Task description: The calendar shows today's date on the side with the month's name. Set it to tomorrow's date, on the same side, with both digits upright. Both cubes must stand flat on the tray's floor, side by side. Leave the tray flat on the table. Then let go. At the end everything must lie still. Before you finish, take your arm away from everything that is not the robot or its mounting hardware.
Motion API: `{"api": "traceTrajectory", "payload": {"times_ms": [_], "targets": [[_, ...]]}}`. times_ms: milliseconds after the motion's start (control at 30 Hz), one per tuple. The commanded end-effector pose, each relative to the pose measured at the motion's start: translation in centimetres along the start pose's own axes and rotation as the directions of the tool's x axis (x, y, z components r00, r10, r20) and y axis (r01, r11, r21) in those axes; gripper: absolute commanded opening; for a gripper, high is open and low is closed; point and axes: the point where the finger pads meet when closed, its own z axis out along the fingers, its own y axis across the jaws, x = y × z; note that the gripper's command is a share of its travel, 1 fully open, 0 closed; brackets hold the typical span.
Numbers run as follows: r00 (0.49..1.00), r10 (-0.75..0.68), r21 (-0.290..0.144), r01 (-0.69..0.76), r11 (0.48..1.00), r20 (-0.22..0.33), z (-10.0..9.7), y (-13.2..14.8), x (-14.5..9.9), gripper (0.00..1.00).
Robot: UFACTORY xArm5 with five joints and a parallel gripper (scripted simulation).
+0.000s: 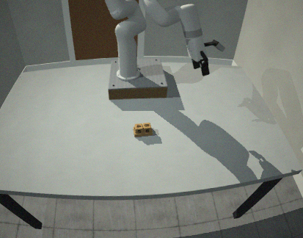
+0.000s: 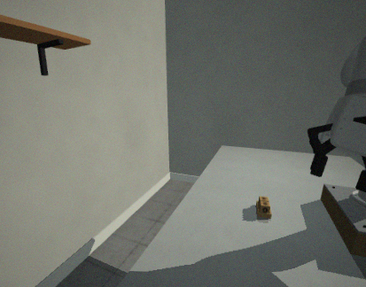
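Observation:
A small wooden calendar (image 1: 143, 129) stands in the middle of the grey table, two orange cubes side by side in a low tray. The digits on the cubes are too small to read. It also shows in the exterior view (image 2: 263, 207), seen end-on. My gripper (image 1: 209, 55) is open and empty, held high above the back right part of the table, far from the calendar. In the exterior view its black fingers (image 2: 341, 166) hang at the right edge, partly cut off.
The arm's base stands on a wooden block (image 1: 137, 81) at the back middle of the table. A wall runs close along the table's right side. A shelf (image 2: 35, 35) hangs high on the wall.

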Motion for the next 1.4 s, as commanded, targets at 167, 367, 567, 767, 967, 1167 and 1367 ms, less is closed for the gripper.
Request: {"api": "traceTrajectory", "payload": {"times_ms": [167,367,567,767,967,1167,1367], "targets": [[0.993,0.0,0.046,-0.006,0.999,0.118,2.6,4.3,-7.9,1.0],[0.982,0.007,0.105,-0.027,0.994,0.187,3.9,5.8,-14.6,1.0],[0.974,0.012,0.16,-0.049,0.986,0.225,4.6,6.1,-19.9,1.0],[0.969,0.019,0.215,-0.073,0.974,0.246,5.1,5.8,-24.7,1.0],[0.967,0.024,0.25,-0.089,0.964,0.252,5.3,5.2,-27.7,1.0],[0.967,0.024,0.253,-0.09,0.963,0.253,5.3,5.1,-27.9,1.0],[0.967,0.024,0.253,-0.09,0.963,0.253,5.3,5.1,-27.9,1.0]]}}
